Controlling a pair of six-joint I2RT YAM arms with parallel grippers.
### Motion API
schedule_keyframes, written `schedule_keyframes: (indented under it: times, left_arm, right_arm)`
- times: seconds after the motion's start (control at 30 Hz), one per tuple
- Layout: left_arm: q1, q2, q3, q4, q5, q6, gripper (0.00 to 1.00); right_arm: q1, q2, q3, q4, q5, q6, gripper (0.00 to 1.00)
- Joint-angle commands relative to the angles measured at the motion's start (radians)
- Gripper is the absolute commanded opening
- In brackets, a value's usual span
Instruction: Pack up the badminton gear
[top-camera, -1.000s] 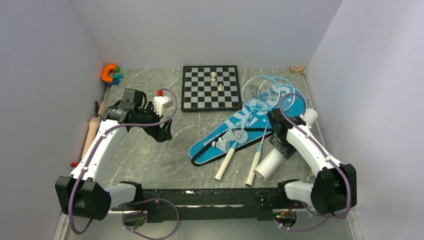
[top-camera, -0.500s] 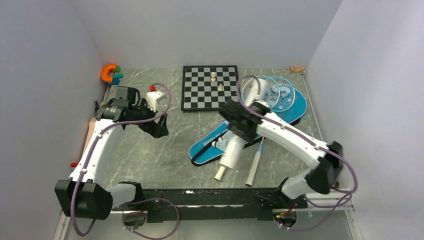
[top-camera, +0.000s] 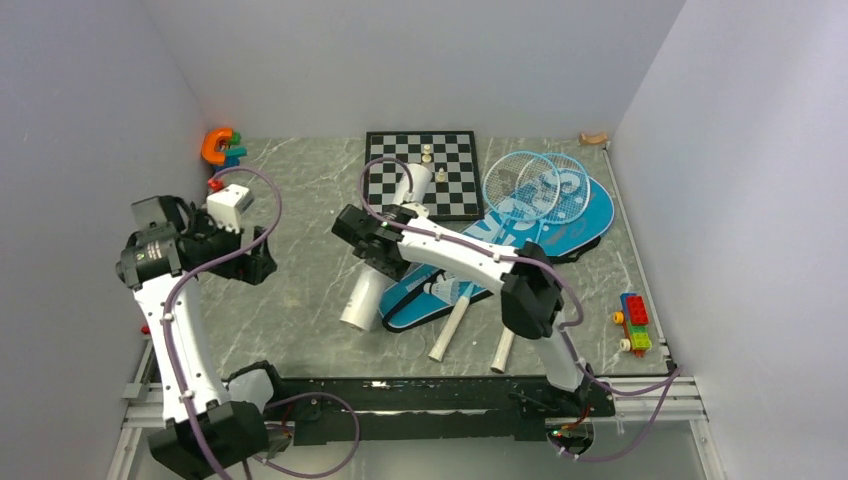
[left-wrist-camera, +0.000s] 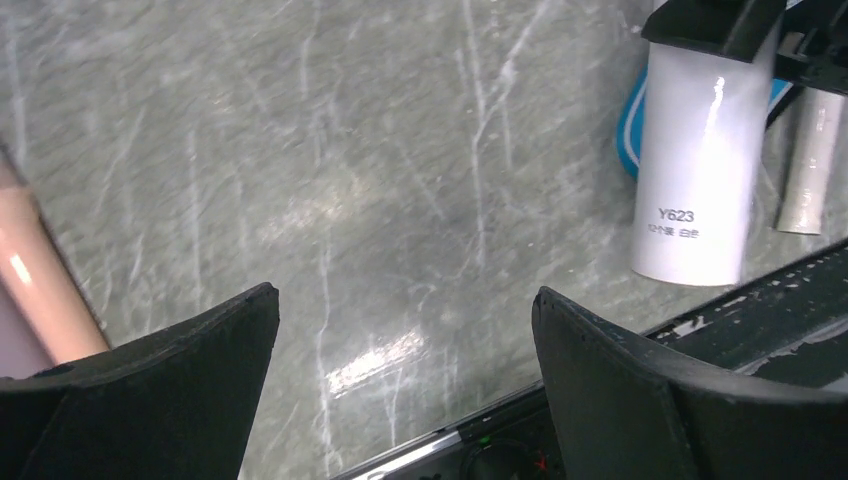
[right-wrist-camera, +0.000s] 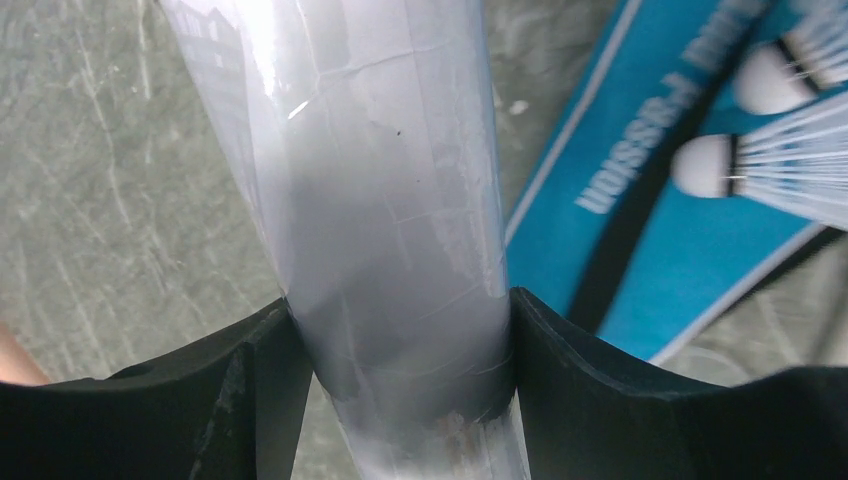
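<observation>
The right gripper (top-camera: 372, 250) clamps a long white cylindrical tube (top-camera: 361, 300) just left of the blue racket-shaped bag (top-camera: 592, 212). Farther left of the bag, the left gripper (left-wrist-camera: 402, 293) spreads its fingers wide, empty.

Hours taken on the overhead view, from the table's middle, 12 toward the far wall. Widest bare marble floor (top-camera: 310, 200) from 8 to 11 o'clock, reaching to the wide-open left gripper (left-wrist-camera: 402, 300); only a rolling pin (left-wrist-camera: 30, 290) at 9 o'clock in the left wrist view. Barred through the middle by the white tube (top-camera: 362, 300), slanting 7 to 1 o'clock, clamped in the right gripper (right-wrist-camera: 400, 330), far end over the chessboard (top-camera: 455, 190). Cluttered from 1 to 5: racket bag (top-camera: 590, 215), rackets (top-camera: 520, 180), shuttlecocks (right-wrist-camera: 700, 165). Open strip by the right wall at 3 to 4, apart from Lego bricks (top-camera: 632, 322).
</observation>
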Motion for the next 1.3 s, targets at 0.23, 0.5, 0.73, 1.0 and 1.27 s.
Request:
schedule_keyframes:
  times: [0.23,0.5,0.73,1.0,1.27]
  left_arm:
    - [0.284,0.015,0.054,-0.241,0.138,0.34,0.99]
    - [0.283,-0.005,0.004,-0.238,0.206,0.394,0.99]
    - [0.182,-0.007,-0.028,-0.199,0.223,0.335,0.99]
    - [-0.196,0.05,-0.124,0.147,0.087,-0.036,0.99]
    - [-0.55,0.258,-0.061,0.402,-0.051,-0.296,0.99]
  right_arm:
    - [0.021,0.234,0.189,0.23,-0.197,0.087,0.49]
    - [0.025,0.227,0.114,0.349,-0.283,0.055,0.84]
    - [0.03,0.043,-0.042,0.443,-0.25,-0.046,0.99]
    - [0.035,-0.502,-0.606,0.714,-0.056,-0.175,1.0]
    - [0.002,-0.726,-0.703,0.578,0.05,-0.251,1.0]
